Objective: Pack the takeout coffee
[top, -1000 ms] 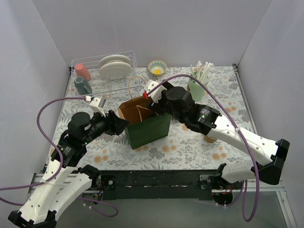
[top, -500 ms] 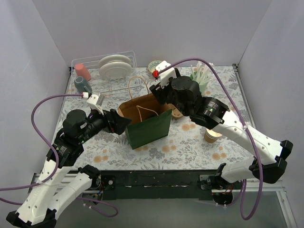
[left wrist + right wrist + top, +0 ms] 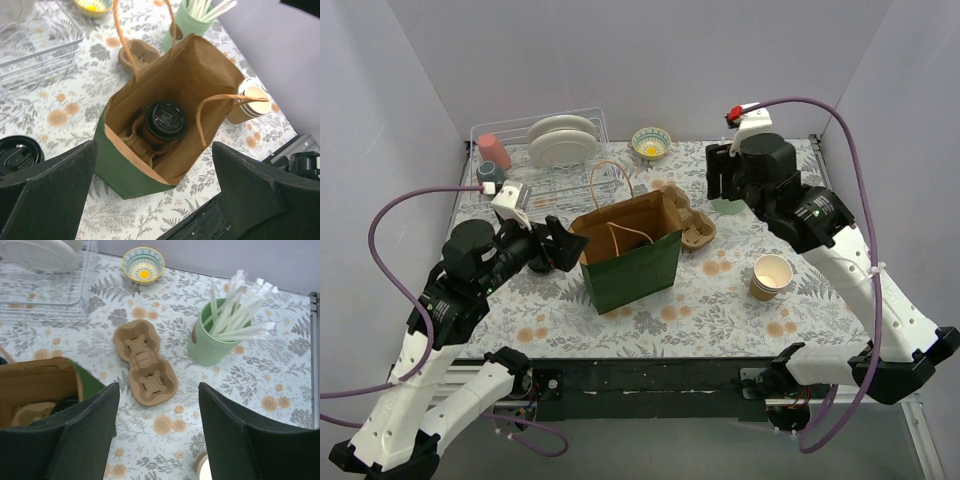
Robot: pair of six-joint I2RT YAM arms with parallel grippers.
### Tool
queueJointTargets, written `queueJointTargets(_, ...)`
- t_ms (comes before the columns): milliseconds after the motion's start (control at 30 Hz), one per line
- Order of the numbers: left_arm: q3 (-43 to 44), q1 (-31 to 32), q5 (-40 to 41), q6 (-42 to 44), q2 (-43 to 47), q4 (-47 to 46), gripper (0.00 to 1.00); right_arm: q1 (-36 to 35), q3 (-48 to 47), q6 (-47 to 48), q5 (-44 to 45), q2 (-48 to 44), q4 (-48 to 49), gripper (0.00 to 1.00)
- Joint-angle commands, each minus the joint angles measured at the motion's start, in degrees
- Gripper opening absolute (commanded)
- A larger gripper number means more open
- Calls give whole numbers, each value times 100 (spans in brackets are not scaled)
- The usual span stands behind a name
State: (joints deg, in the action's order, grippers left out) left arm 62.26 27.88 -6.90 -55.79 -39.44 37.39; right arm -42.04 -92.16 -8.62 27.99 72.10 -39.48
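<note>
The coffee point(image 3: 165, 121) stands upright in a cardboard holder point(image 3: 131, 134) inside the green bag point(image 3: 122, 172), wedged so it shouldn't tip. My left gripper point(image 3: 563, 243) gapes wide and empty beside the bag. The right gripper point(image 3: 718, 183), high over the worktop point(image 3: 720, 300), is parted and empty too.

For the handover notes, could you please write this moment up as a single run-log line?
takeout coffee: upright inside green bag | left gripper: open, beside bag | right gripper: open, raised, facing empty carrier
</note>
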Motion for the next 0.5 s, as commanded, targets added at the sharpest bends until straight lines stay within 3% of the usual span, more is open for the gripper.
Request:
queueJointTargets(0, 339, -11, 373, -28, -275, 489, 98, 1307, -4, 262, -1185, 93, -122, 73)
queueJointTargets(167, 524, -11, 66, 77, -134, 489, 98, 2909, -337, 335, -2288, 919, 28, 68)
queueJointTargets(467, 673, -2, 21, 165, -37, 674, 98, 3351, -1075, 282, -3361, 2483, 881, 58)
